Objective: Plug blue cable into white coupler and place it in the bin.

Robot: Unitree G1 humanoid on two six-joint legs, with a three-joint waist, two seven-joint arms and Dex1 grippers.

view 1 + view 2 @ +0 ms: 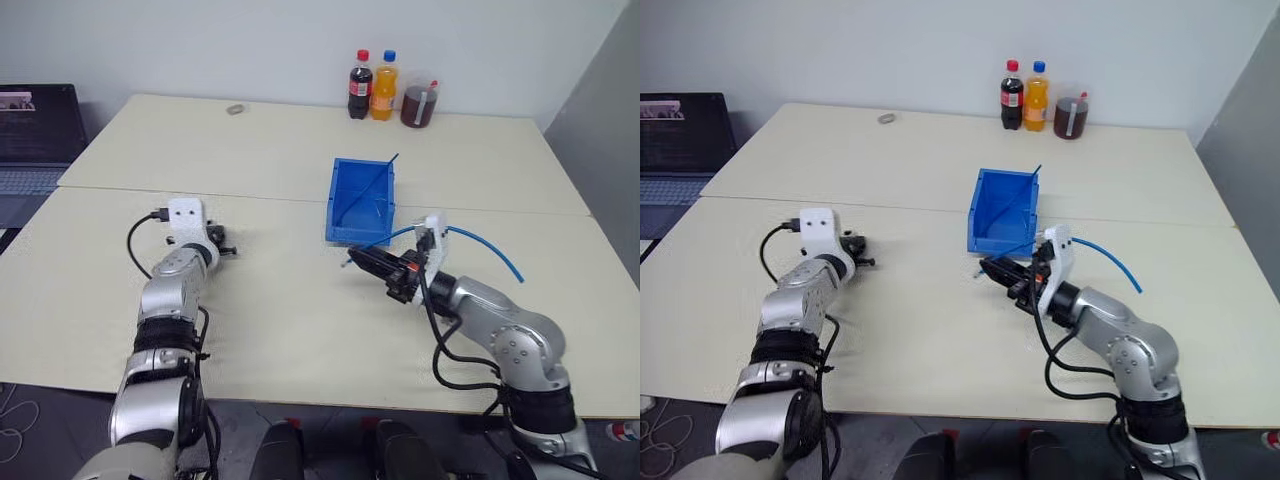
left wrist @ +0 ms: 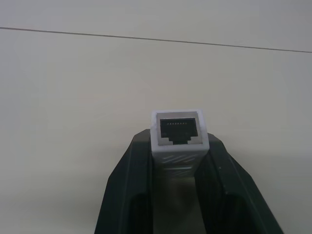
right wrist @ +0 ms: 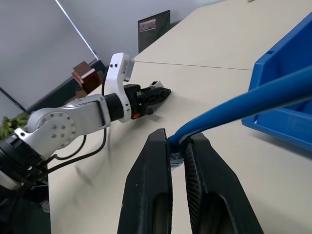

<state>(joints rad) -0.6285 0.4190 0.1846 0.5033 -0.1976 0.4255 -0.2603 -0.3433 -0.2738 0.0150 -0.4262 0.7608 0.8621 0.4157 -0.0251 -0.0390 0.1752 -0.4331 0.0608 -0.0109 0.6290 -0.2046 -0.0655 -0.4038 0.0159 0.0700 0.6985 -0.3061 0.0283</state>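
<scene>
Left end effector clamped on white coupler; right end effector level, pinching blue cable

light-blue cable, white coupler with dark socket, bright blue bin, black claws

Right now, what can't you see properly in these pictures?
- The blue cable plug: right wrist view, hidden between the right tool's fingers.
- The white coupler: its rear end, left wrist view, covered by the left tool's fingers.
- The bin floor: eye views, partly hidden behind its front wall.
</scene>
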